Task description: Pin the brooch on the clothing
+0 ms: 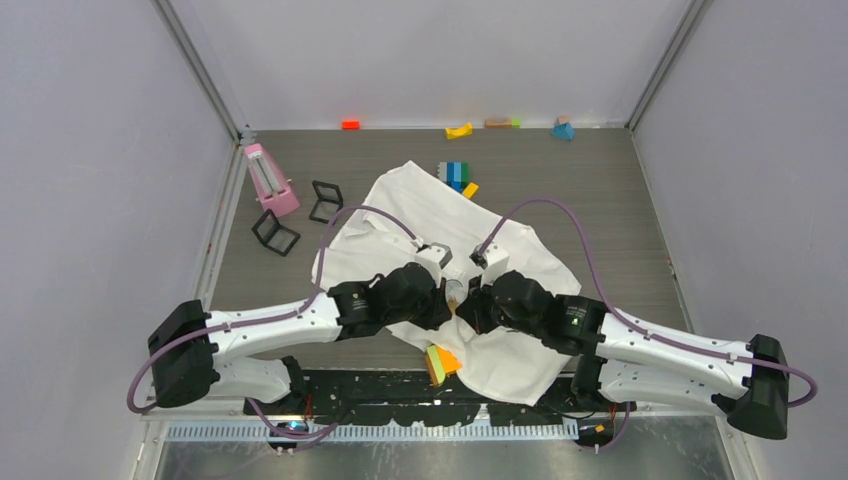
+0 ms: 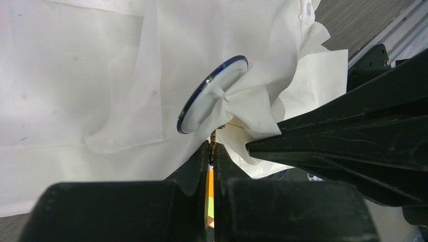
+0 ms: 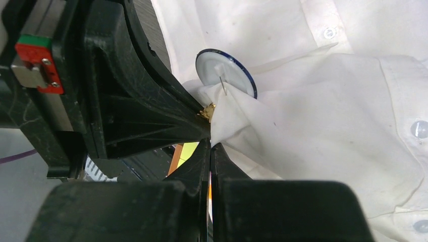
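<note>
The work was at the fastening step. Both arms met over the middle of the shirt [image 1: 400,205], their tips nearly touching above a bunched-up fold near its 6 o'clock edge.

The brooch [image 3: 225,73] stood tilted on edge against that fold, its pale back and dark-blue rim facing the wrist cameras. In the right wrist view it sat at about 1 o'clock from the right gripper [image 3: 210,148]. The thin pin [image 3: 222,84] ran from the brooch's back down into the cloth.

The left gripper [image 2: 212,151] had its jaws drawn narrow on the small gold part [image 3: 207,112], pinched at the very tips. In the right wrist view it reached in from 10 o'clock. The gold part lay just beside the fold, at about 7 o'clock from the disc, but whether it was seated on the pin could not be told.

The right gripper's jaws were pressed almost together, and they appeared to nip the peak of the cloth fold to hold it up. In the left wrist view it came in from 3 o'clock.

The pin seemed to be through the fabric already, so most of the task looked done. The next move would likely call for a very small, straight push of the gold part along the pin's line. The right gripper would need to keep the fold taut so the thin cloth did not slide off the point.
</note>
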Available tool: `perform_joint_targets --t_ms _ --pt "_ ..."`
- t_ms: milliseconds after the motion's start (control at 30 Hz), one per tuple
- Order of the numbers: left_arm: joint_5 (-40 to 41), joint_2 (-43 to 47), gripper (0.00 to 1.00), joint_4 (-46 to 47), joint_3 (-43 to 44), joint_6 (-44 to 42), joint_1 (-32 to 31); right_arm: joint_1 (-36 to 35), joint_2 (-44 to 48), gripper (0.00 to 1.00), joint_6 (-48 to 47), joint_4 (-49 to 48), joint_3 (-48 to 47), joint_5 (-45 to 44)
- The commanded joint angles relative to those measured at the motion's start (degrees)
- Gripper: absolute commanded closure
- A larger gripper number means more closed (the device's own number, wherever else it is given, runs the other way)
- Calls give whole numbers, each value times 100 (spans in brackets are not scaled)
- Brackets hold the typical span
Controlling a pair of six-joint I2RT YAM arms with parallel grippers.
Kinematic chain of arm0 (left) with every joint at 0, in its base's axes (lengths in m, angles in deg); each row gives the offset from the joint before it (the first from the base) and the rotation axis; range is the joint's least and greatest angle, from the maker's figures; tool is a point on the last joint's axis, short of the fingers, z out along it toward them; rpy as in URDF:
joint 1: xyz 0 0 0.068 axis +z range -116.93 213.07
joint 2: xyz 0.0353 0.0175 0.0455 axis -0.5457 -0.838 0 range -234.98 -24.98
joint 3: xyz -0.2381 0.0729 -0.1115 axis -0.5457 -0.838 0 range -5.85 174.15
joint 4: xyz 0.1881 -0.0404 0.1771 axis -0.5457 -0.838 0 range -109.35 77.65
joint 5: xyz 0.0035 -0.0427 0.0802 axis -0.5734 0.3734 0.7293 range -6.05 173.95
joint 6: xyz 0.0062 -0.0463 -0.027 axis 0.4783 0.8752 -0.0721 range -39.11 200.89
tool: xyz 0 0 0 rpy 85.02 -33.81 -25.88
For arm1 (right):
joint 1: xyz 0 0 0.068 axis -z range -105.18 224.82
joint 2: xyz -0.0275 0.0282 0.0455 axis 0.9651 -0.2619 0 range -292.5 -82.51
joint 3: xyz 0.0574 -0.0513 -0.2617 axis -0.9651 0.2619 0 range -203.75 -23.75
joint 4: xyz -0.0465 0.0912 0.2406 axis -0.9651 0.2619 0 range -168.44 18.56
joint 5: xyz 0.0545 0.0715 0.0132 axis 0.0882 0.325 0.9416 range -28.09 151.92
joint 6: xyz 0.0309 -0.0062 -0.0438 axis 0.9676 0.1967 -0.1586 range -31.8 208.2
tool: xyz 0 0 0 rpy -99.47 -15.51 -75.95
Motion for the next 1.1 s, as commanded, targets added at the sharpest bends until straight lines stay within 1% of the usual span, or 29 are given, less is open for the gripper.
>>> perform_joint_targets --t_ms 0,167,367,567,667,833,900,1033,1067 --pt "167 -12 100 60 232 -85 -48 -33 -184 99 50 -154 -272 130" --pt "193 171 100 234 83 -8 -56 -33 -330 99 107 -184 -161 126" --pt "-92 421 100 854 -180 88 -55 -33 -335 99 185 -330 42 133" --pt "-169 584 100 947 -248 179 -50 -37 -262 99 298 -458 266 -6" --pt "-233 712 100 1140 -355 271 -36 -37 -219 99 341 -543 370 -2" --pt "-425 729 100 1209 -403 347 16 -28 -217 99 367 -561 382 67" --pt "-555 695 100 1387 -433 386 71 -28 -190 99 356 -522 328 80" --pt "-1131 668 100 1516 -563 461 352 -33 50 86 276 -403 207 112" --pt "-1296 657 100 1525 -578 459 460 -35 108 78 256 -315 183 111"
